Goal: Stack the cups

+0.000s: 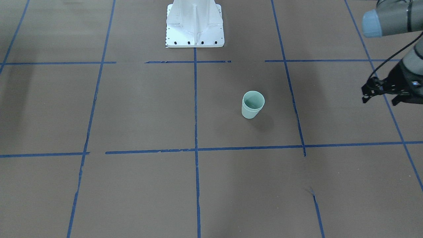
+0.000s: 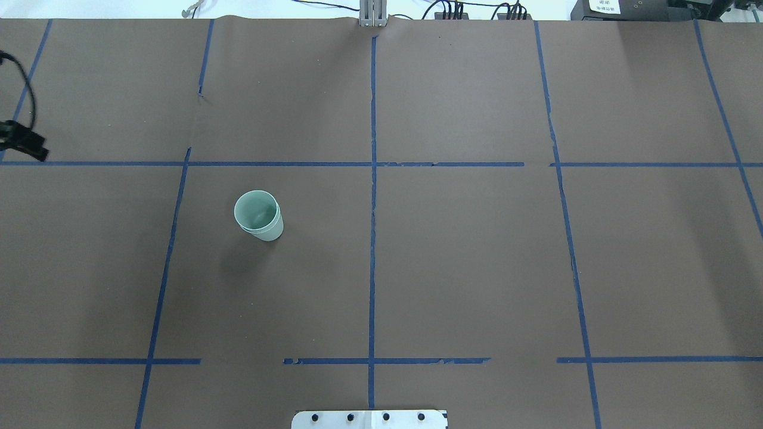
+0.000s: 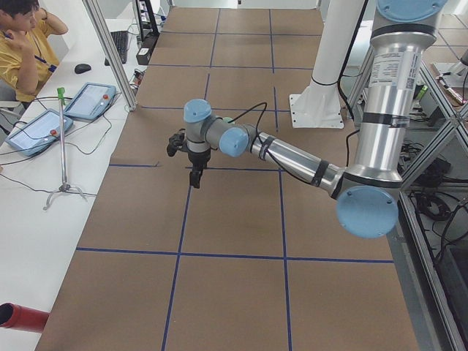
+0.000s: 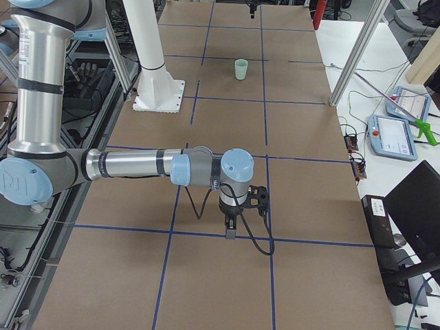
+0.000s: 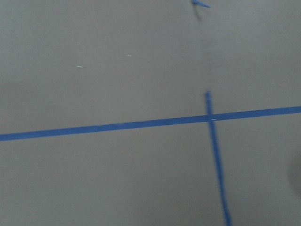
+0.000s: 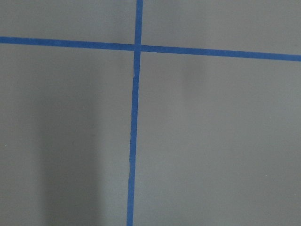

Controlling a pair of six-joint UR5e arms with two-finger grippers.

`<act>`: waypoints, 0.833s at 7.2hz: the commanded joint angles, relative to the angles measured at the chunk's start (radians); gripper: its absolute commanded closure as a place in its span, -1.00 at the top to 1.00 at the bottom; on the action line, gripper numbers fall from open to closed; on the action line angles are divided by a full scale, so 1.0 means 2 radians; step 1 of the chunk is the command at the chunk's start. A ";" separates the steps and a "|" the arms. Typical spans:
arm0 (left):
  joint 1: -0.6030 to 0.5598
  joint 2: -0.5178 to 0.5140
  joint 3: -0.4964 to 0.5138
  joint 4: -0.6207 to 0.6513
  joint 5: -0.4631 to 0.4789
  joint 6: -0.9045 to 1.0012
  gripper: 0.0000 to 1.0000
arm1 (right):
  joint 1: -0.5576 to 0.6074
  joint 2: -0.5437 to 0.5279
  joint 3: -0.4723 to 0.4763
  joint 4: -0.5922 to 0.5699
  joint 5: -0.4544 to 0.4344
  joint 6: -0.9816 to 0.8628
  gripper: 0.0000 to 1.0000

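The two pale mint-green cups (image 1: 252, 105) stand upright on the brown table, one nested inside the other, with a double rim showing. They also show in the overhead view (image 2: 259, 215) and, small and far away, in the exterior right view (image 4: 240, 69). My left gripper (image 1: 397, 99) hangs above the table, well off to the side of the cups; only part of it shows at the edge of the overhead view (image 2: 39, 153), and it is open. My right gripper (image 4: 229, 234) shows only in the exterior right view, far from the cups, and it is open.
A white post (image 1: 195, 24) stands at the table's rear middle. Blue tape lines (image 2: 372, 179) divide the brown table into squares. Both wrist views show only table and tape. An operator (image 3: 22, 44) sits at a side desk with tablets.
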 commanded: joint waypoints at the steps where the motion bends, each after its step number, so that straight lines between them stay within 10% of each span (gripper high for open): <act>1: -0.128 0.068 0.048 0.001 -0.019 0.157 1.00 | 0.000 0.000 0.000 0.000 0.000 0.000 1.00; 6: -0.159 0.077 0.052 0.041 -0.062 0.161 1.00 | 0.000 0.000 0.000 0.000 0.000 0.000 1.00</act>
